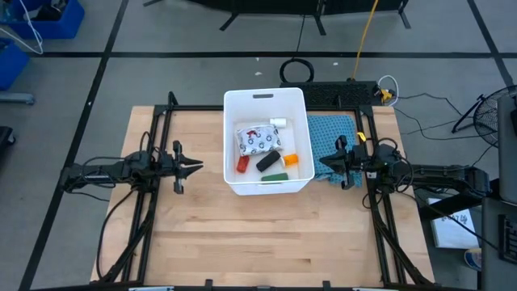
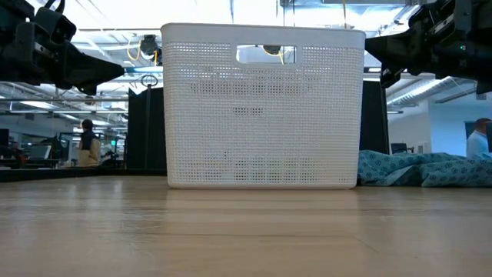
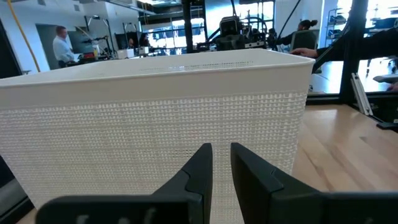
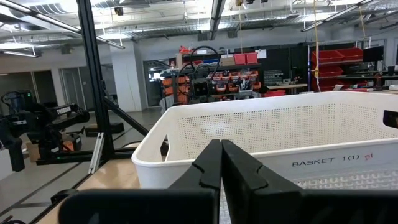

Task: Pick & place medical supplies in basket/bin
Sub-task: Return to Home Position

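- A pale wooden bench (image 1: 242, 234) stands on a grey workshop floor, with a busy room behind it.
- The white bin (image 1: 229, 145) sits upright on the bench between the two sets of jaws, straight ahead of each.
- Inside the bin, out of reach of either jaws, lie a white pouch (image 1: 257, 140), white bottle (image 1: 278, 122), red bottle (image 1: 242, 164), orange bottle (image 1: 290, 159), dark block (image 1: 268, 161) and green block (image 1: 273, 176).
- The left jaws hover apart from the bin's wall, slightly parted and gripping nothing.
- The right jaws hover near the opposite wall, closed and empty, above the edge of a teal cloth (image 1: 333, 137).
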